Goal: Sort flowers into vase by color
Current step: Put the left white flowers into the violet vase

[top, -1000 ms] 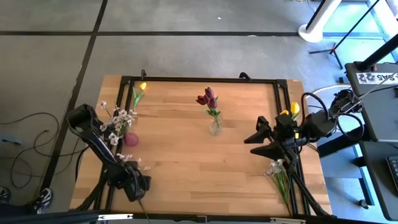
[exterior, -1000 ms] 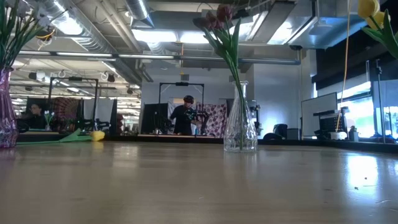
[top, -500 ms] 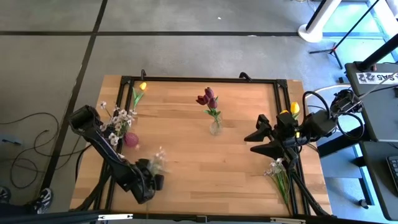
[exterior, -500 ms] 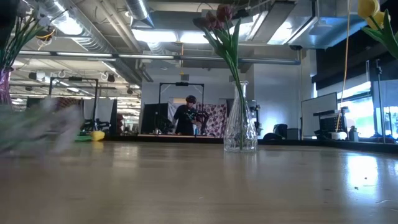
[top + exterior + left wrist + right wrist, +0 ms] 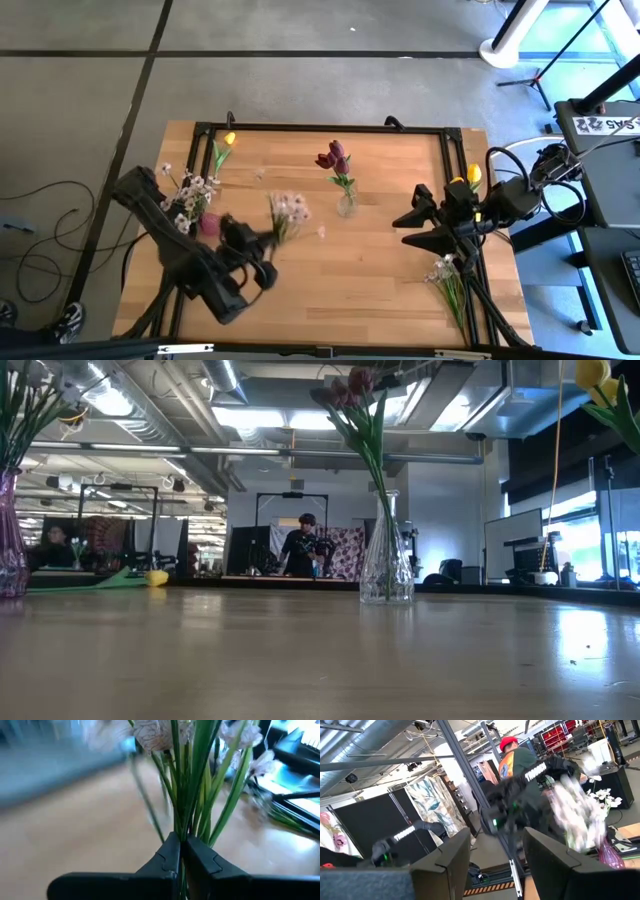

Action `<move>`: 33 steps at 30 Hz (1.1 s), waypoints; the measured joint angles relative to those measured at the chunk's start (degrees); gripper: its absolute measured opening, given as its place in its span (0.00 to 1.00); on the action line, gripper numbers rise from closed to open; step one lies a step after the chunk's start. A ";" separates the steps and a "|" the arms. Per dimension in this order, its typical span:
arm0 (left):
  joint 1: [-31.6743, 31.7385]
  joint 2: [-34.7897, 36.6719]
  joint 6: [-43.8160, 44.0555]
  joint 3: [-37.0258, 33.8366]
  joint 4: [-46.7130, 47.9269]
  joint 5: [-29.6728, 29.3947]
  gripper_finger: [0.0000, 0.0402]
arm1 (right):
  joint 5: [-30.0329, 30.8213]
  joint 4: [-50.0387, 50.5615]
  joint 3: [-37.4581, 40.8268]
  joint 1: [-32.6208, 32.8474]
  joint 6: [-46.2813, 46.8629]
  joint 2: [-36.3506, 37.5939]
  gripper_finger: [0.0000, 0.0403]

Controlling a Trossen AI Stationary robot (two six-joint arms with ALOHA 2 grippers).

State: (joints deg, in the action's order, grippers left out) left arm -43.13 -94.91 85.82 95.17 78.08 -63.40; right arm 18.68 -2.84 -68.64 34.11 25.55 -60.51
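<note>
My left gripper (image 5: 262, 243) is over the table's left middle, shut on a sprig of small white-pink blossoms (image 5: 288, 209). A purple vase (image 5: 210, 223) at the left holds more white sprigs (image 5: 188, 194). At the middle, a clear vase (image 5: 347, 205) holds dark red tulips (image 5: 333, 157). One yellow tulip (image 5: 222, 147) lies flat at the far left. Another white sprig (image 5: 447, 274) lies by the right edge. My right gripper (image 5: 496, 847) waits open at the right side, near a yellow tulip (image 5: 472, 174). My left gripper pinches the sprig's bundle of thin green stems (image 5: 186, 822) between its two fingers, near the stems' lower end. The stems run on ahead of the fingertips, fanning out to the blossoms (image 5: 157, 732). The sprig is lifted clear of the table.
A black frame (image 5: 330, 127) runs around the wooden tabletop. Bare wood lies between the clear vase and the near edge (image 5: 340, 290). In the low view, people and equipment show in the room beyond the table.
My left gripper has gone from the near-left corner up and toward the table's middle, swinging round. The white-pink sprig, which lay on the table by it, is now lifted clear and carried along, blossoms pointing to the far right.
</note>
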 joint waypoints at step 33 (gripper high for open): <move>2.47 44.63 -33.07 -25.36 11.97 3.89 0.03 | 25.33 3.84 0.00 0.00 -14.30 0.00 0.45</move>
State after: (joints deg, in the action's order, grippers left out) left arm -40.67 -50.28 52.76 69.81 90.05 -59.52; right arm 44.01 1.00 -68.64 34.11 11.25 -60.51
